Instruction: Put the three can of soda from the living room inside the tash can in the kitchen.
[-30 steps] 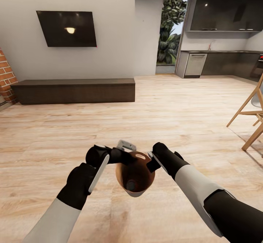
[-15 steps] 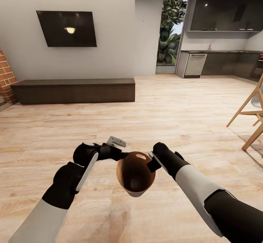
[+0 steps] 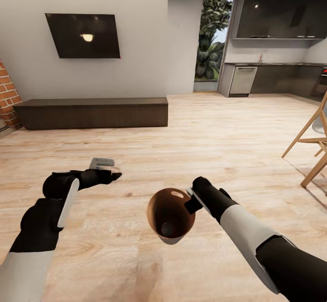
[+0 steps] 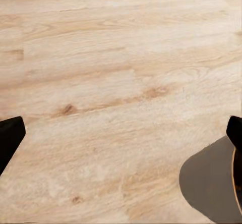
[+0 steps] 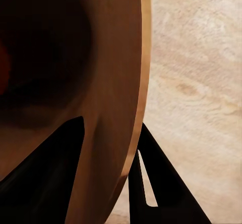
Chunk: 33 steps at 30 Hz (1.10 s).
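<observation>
My right tool [image 3: 187,198] pinches the tash can [image 3: 171,215] rim at lower centre; my left tool [image 3: 111,172], spread, hovers apart at its left.

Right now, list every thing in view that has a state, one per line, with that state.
tash can: held off the floor, upright, its rim pinched by the right gripper; a dark object lies at its bottom, too dim to identify.
right gripper: shut on the tash can's rim, one finger inside, one outside.
left gripper: open, holding nothing, over bare floor apart from the tash can.
TV: screen dark.
</observation>
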Tool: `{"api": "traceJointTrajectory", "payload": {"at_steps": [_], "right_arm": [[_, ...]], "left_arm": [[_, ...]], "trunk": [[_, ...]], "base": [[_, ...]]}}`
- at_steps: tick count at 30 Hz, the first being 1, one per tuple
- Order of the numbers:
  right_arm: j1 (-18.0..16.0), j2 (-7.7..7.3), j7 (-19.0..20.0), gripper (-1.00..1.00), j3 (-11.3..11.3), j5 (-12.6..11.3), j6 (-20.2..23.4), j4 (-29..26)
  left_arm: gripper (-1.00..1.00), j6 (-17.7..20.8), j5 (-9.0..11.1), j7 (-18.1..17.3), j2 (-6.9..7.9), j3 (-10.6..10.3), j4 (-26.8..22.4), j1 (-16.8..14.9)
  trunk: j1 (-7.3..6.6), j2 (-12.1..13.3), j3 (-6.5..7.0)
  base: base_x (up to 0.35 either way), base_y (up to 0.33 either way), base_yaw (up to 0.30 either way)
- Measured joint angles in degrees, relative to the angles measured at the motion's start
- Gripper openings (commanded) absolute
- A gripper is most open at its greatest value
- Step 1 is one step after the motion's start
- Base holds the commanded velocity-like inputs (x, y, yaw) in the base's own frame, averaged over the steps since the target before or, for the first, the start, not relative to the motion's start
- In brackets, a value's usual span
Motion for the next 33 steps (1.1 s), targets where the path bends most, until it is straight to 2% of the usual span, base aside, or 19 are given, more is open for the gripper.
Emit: {"api": "traceJointTrajectory", "payload": {"at_steps": [4, 7, 8, 9, 10, 13, 15, 19, 22, 23, 26, 33], "right_arm": [[-0.30, -1.02, 0.08, -1.00, -0.18, 0.01, 0.00, -0.09], [-0.71, -1.75, 0.04, -1.00, -0.22, 0.54, -0.05, -0.14], [-0.89, -2.29, 0.12, -1.00, -0.31, 0.04, -0.01, -0.18], [-1.00, -2.61, 0.12, -1.00, -0.35, 0.18, -0.02, -0.20], [-1.53, -3.75, 0.29, -1.00, -0.62, -1.48, 0.03, 0.05], [-2.05, -4.71, 0.18, -1.00, -0.70, 1.38, -0.12, -0.20], [-2.30, -5.60, 0.26, -1.00, -0.89, 0.63, -0.09, -0.26], [-2.45, -6.42, 0.47, -1.00, -1.27, -1.00, 0.03, -0.40], [-2.46, -6.84, 0.38, -1.00, -2.50, -0.19, -0.04, -0.51], [-2.46, -7.25, 0.38, -1.00, -3.79, -0.38, -0.02, -0.58], [-2.45, -7.85, 0.27, -1.00, -5.50, -0.18, -0.03, -0.72], [-2.40, -8.78, -0.19, -1.00, -7.13, -0.21, -0.03, -0.97]], "left_arm": [[1.00, -1.43, 0.21, 0.01, 0.21, 3.10, -0.12, 0.22], [1.00, -3.61, 0.05, 0.03, 0.41, 3.77, -0.07, 0.33], [1.00, -4.92, -0.08, 0.03, 0.49, 3.98, -0.01, 0.68], [1.00, -5.51, -0.11, 0.05, 0.50, 4.05, 0.02, 1.00], [1.00, -7.63, -0.22, 0.07, 0.54, 4.21, 0.04, 3.11], [1.00, -10.09, -0.19, 0.12, 0.51, 4.22, 0.10, 5.17], [1.00, -12.99, -0.23, 0.18, 0.46, 4.18, 0.16, 7.08], [1.00, -17.50, -0.46, 0.31, 0.42, 4.15, 0.64, 10.06], [1.00, -20.54, -0.54, 0.38, 0.34, 4.15, 1.26, 11.68], [1.00, -22.50, -0.60, 0.38, 0.29, 4.15, 1.57, 12.78], [1.00, -25.37, -0.69, 0.50, 0.20, 4.11, 1.93, 14.72], [1.00, -32.81, -0.74, 0.53, -0.08, 4.07, 2.69, 19.10]], "trunk": [[0.00, 0.00, 0.00], [0.00, 0.00, 0.00], [0.00, 0.00, 0.00], [0.00, 0.00, 0.00], [0.01, 0.01, -0.01], [0.00, 0.00, 0.00], [0.00, 0.00, 0.00], [0.00, 0.00, 0.00], [0.00, 0.00, 0.00], [0.00, 0.00, 0.00], [0.00, 0.00, 0.00], [0.00, 0.00, 0.00]], "base": [[0.000, 0.000, 0.000], [0.000, 0.000, 0.000], [0.000, 0.000, 0.000], [0.000, 0.000, 0.000], [0.000, 0.000, 0.000], [0.000, 0.000, 0.000], [0.000, 0.000, 0.000], [0.000, 0.000, 0.000], [0.000, 0.000, 0.000], [0.000, 0.000, 0.000], [0.000, 0.000, 0.000], [0.000, 0.000, 0.000]]}}
